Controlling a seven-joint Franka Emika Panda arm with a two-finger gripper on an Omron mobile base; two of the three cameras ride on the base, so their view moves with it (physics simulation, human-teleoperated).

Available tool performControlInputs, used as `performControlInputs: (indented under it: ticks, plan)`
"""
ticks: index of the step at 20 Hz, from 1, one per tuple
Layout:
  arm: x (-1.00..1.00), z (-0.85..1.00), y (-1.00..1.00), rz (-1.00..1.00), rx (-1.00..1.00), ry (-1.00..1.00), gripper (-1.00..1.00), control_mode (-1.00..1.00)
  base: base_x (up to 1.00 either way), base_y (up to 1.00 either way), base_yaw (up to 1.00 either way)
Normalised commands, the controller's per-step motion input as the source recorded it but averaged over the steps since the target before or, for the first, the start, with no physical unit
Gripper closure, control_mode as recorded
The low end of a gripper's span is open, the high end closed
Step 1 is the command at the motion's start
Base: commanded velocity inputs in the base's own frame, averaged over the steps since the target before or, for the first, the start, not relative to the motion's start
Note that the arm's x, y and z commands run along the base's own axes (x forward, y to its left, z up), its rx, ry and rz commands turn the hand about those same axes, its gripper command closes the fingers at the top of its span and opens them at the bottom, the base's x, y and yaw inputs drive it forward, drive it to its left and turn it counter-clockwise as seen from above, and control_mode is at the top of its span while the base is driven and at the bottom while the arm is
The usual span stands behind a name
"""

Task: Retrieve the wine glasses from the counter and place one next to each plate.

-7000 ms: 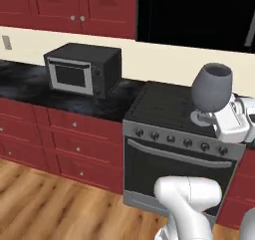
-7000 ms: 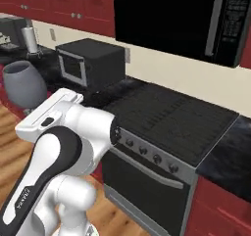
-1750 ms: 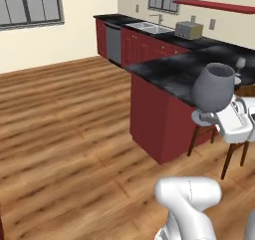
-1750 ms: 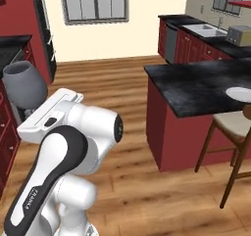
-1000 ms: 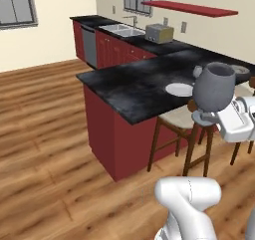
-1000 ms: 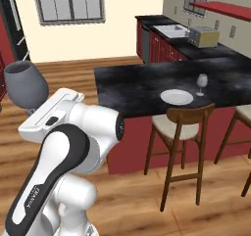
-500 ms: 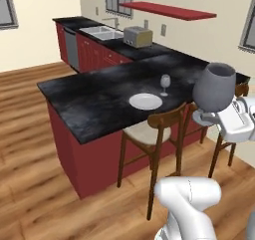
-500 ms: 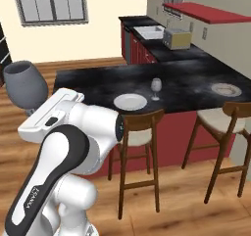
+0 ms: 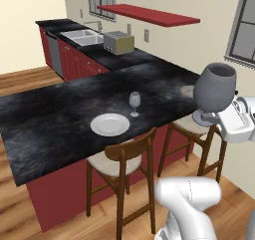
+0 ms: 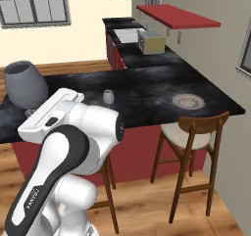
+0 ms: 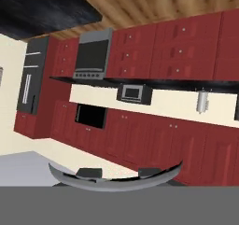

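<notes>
Your gripper (image 11: 114,173) is clamped on the stem of a grey translucent stemmed wine glass (image 9: 215,90), carried upright off the arm's left side, well clear of the black marbled tabletop (image 9: 60,109). On that tabletop a second small wine glass (image 9: 134,102) stands just beside the plain white round plate (image 9: 110,124); the greyish patterned-rim plate (image 10: 188,101) lies alone near the far end. Two wooden stools with cream seats (image 9: 124,162) tuck under the overhang between you and the plates. Behind them sit a toaster (image 9: 118,43), a steel sink (image 9: 85,35) and a red wall shelf (image 9: 148,15), above a wood plank floor (image 10: 196,200).
</notes>
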Motion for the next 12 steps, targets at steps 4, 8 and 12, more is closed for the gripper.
performControlInputs:
  ticks: [4, 8, 12]
  plan:
    - [0.0, 0.0, 0.0, 0.0, 0.0, 0.0, 1.0, 1.0, 0.98, -1.0, 0.0]
    - [0.0, 0.0, 0.0, 0.0, 0.0, 0.0, 1.0, 1.0, 0.76, -0.97, -0.05]
    - [0.0, 0.0, 0.0, 0.0, 0.0, 0.0, 1.0, 1.0, 0.51, -0.83, -0.21]
